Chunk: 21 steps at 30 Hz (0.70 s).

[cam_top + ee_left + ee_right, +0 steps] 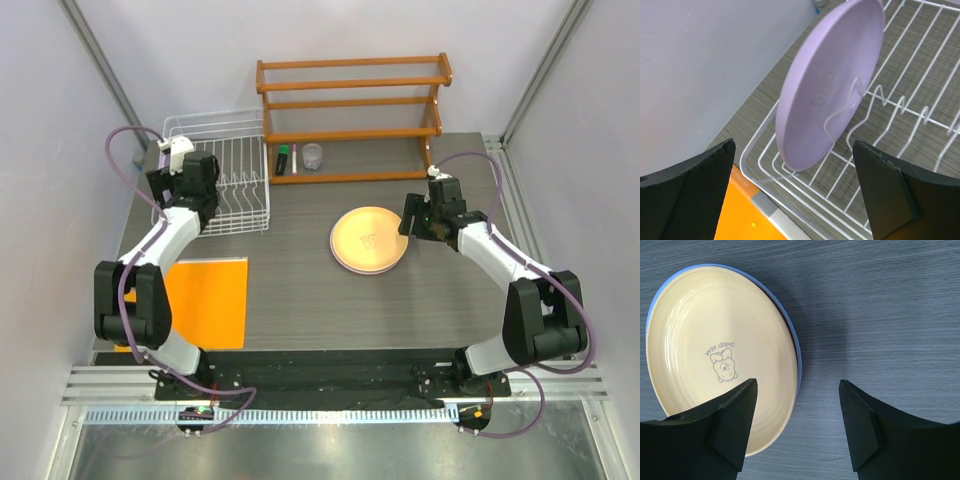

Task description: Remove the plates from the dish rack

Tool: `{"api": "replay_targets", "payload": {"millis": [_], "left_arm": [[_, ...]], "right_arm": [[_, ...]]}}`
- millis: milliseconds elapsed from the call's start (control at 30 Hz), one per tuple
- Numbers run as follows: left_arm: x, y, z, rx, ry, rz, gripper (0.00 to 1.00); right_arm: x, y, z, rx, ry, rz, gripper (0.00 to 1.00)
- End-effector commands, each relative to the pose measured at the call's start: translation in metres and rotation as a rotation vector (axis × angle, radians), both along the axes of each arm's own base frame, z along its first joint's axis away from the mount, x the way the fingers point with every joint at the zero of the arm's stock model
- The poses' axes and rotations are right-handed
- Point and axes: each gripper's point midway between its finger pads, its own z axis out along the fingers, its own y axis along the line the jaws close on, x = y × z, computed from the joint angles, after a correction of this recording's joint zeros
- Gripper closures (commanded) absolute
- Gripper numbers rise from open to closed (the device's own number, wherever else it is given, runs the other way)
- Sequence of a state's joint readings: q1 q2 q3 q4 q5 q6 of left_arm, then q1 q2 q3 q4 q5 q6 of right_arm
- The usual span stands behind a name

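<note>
Seeing the lavender plate (825, 90) standing tilted on its edge in the dish rack (900, 107) at the upper middle of the left wrist view, with the left gripper (794, 150) hanging wide open at the bottom of that frame, gripping nothing. Also spotting the yellow plate (715, 350) lying face up on the light blue plate (798, 362) on the table (880, 300), in the left half of the right wrist view. Noticing the right gripper (797, 385) hovering spread wide by the stack's right edge, holding nothing either.
</note>
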<state>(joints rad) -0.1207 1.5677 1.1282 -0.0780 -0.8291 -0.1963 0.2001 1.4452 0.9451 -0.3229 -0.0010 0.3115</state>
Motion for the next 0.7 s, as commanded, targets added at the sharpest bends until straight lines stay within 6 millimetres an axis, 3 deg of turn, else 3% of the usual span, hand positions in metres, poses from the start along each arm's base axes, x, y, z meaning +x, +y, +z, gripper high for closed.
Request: {"api": "replay_targets", "payload": {"millis": [0,167,400,633,667], "left_arm": [[0.011,0.018,0.026,0.016,-0.093,0.057,0.01],[0.021,0.028,0.013,0.002,-0.065,0.067,0.02],[0.032,0.040,0.002,-0.038,-0.063,0.053,0.13],[0.035,0.042,0.004,-0.018,-0.048,0.052,0.43],[0.034,0.043,0.005,-0.011,-0.049,0.059,0.54]], "right_arm": [[0.015,0.006,0.012,0.011,-0.040,0.026,0.28],[0.017,0.007,0.007,0.012,-0.024,0.032,0.28],[0.021,0.014,0.003,0.031,-0.012,0.055,0.32],[0.022,0.013,0.002,0.030,-0.013,0.052,0.33],[0.022,0.013,0.001,0.029,-0.011,0.053,0.33]]}}
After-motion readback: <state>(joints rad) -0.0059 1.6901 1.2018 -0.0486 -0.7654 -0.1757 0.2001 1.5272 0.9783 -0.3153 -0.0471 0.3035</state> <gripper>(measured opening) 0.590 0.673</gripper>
